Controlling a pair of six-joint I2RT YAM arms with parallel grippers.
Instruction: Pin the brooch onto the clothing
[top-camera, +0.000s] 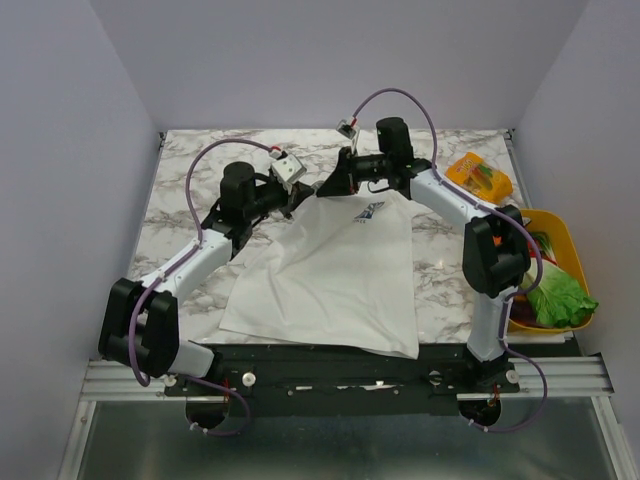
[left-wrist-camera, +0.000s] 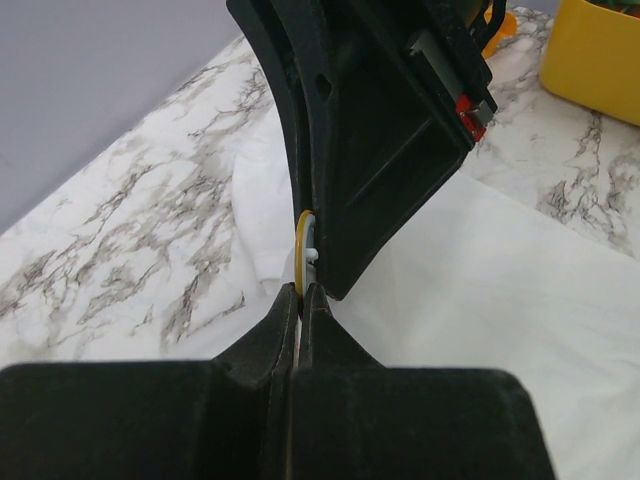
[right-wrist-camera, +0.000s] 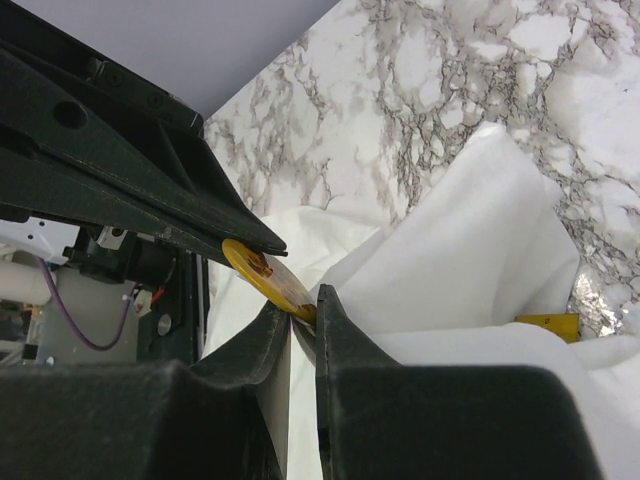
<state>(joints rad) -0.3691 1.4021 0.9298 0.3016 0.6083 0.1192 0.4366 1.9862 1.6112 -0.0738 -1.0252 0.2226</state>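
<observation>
Okay, T-shirt (top-camera: 330, 290) spread on the table (top-camera: 180, 200), brooch (right-wrist-camera: 265, 275) pinched from both sides.
Just up-left of the shirt's blue emblem (top-camera: 368, 211) I see my left gripper (left-wrist-camera: 302, 292) pressed together on the yellow brooch's rim. My right gripper (right-wrist-camera: 305, 305) is pinching the opposite edge, and bunched white fabric lies right beside them.
</observation>
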